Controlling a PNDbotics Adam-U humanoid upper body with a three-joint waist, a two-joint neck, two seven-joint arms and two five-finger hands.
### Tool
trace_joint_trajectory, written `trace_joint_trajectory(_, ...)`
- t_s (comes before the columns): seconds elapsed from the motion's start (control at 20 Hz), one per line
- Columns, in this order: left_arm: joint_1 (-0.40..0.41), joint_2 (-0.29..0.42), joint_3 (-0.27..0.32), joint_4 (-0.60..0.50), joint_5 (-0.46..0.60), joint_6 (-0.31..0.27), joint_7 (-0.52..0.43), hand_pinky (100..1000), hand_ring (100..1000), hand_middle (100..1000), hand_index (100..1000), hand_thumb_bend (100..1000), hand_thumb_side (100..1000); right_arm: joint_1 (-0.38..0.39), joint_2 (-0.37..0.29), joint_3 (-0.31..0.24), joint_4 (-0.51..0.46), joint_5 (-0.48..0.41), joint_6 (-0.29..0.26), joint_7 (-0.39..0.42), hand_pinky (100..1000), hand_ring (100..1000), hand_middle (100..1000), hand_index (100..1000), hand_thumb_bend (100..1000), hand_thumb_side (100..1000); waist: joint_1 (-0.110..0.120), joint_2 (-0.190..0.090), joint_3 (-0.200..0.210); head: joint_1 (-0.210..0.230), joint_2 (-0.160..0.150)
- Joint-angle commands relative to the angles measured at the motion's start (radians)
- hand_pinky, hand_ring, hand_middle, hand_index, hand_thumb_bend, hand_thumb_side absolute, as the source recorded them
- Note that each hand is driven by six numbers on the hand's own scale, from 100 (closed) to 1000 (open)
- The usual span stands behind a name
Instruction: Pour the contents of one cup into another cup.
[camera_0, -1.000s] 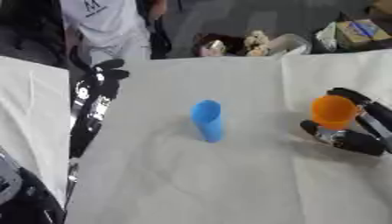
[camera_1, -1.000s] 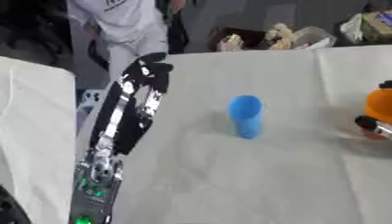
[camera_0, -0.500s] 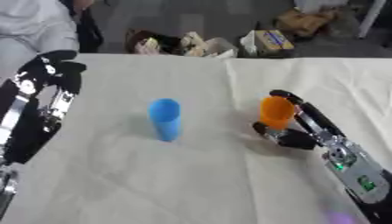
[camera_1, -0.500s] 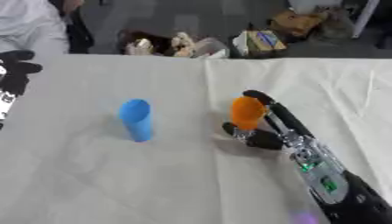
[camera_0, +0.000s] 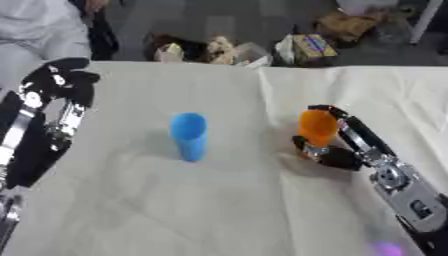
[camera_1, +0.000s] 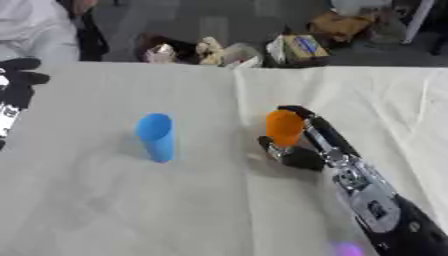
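Observation:
A tall blue cup (camera_0: 188, 135) stands upright near the middle of the white tablecloth. To its right is an orange cup (camera_0: 317, 127), upright, held by my right hand (camera_0: 343, 146) with fingers curled behind it and the thumb in front at its base. My left hand (camera_0: 59, 82) hovers at the far left of the table, well away from the blue cup, fingers curled with nothing in them. What is inside the cups is hidden.
The table's far edge (camera_0: 262, 67) runs across the top; beyond it on the floor lie bags and boxes (camera_0: 302, 47). A person in white (camera_0: 39, 30) sits at the upper left. A fold in the cloth (camera_0: 262, 100) runs down between the cups.
The whole picture has shifted as the head turned; both cups now sit further left in view. My right hand stays closed round the orange cup.

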Motion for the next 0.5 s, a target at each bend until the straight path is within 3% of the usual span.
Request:
trace_joint_trajectory(0.05,-0.007,0.010,0.011,-0.018,0.003,0.000,-0.001,828,850,865,781,226,1000,-0.011,-0.017,0.000,-0.007,-0.011,0.002,-0.013,744,795,873,894,331,631,-0.006,-0.008,-0.001,0.003,-0.007)
trace_joint_trajectory(0.3,-0.008,0.010,0.011,-0.018,0.004,-0.001,-0.001,828,850,865,781,223,1000,-0.012,-0.020,0.004,-0.009,-0.006,-0.008,-0.014,722,779,854,878,288,538,-0.006,-0.008,-0.001,0.004,-0.008)
trace_joint_trajectory(0.5,-0.009,0.010,0.011,-0.018,0.002,0.000,-0.001,829,850,865,781,217,1000,-0.012,-0.019,0.004,-0.009,-0.009,-0.010,-0.019,689,759,826,848,267,522,-0.006,-0.007,-0.002,0.006,-0.008)
